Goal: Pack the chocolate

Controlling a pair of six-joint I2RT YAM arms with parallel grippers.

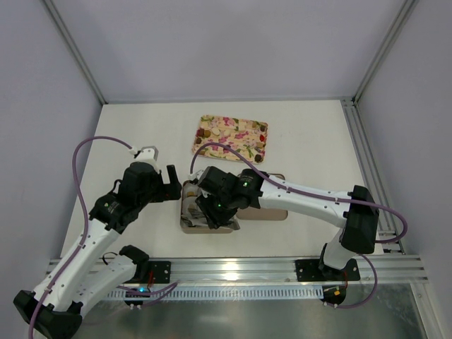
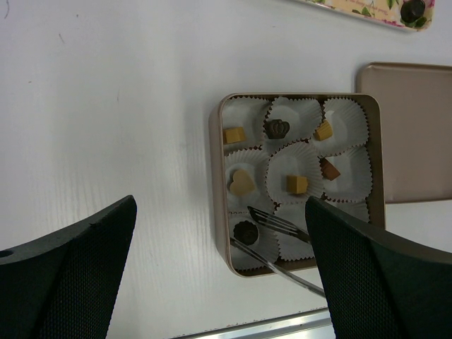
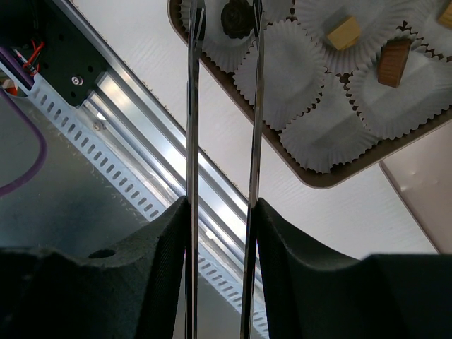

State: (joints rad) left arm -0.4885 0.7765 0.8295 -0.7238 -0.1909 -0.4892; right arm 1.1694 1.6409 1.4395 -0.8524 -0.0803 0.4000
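- Surface point(image 2: 106, 106): white, carrying everything.
- Left gripper point(image 2: 220, 205): hovers just left of the box, jaws spread wide with nothing between them.
- Right gripper point(image 3: 220, 205): over the box's near edge, jaws pressed on a pair of metal tweezers point(image 3: 192, 127) that reach down into the box.
- Flowered tray point(image 1: 232, 134): lies beyond the box, with several pieces resting on it.
- Square brown box point(image 2: 218, 176): lined with white crinkled paper cups point(image 2: 293, 116).
- Brown lid point(image 2: 413, 134): flat, just right of the box.
- Chocolate point(image 2: 297, 183): seven pieces sit in cups, tan, brown and dark.
- Dark round bonbon point(image 2: 246, 232): in the near-left corner cup, between the tweezer tips; whether they touch it cannot be told.
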